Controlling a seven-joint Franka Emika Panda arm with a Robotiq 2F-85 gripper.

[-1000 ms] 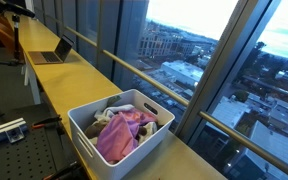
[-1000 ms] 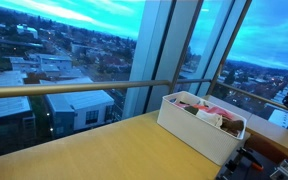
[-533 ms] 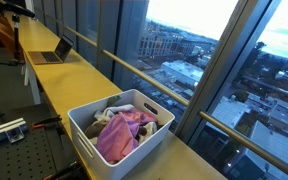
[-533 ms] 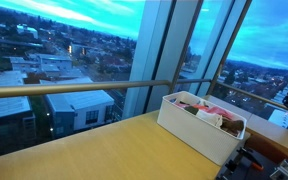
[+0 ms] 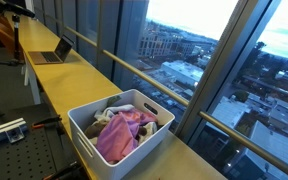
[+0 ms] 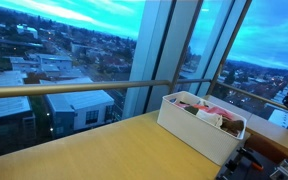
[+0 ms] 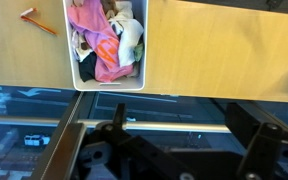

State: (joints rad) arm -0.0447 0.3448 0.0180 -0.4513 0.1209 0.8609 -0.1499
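Note:
A white plastic bin [image 5: 84,137] full of clothes stands on a long wooden table [image 5: 79,85] by the windows; it also shows in an exterior view [image 6: 189,128]. A pink cloth [image 5: 119,138] lies on top, with white and beige pieces beside it. In the wrist view the bin [image 7: 72,45] is at the top left, far from my gripper [image 7: 184,140]. The gripper hangs over the window rail with its jaws wide apart and nothing between them. The arm does not show in the exterior views.
A small orange-handled tool [image 7: 36,20] lies on the table next to the bin. A laptop [image 5: 54,52] sits further along the table. A metal rail [image 7: 154,125] and glass windows run along the table's edge. A perforated board [image 5: 14,160] is below the table.

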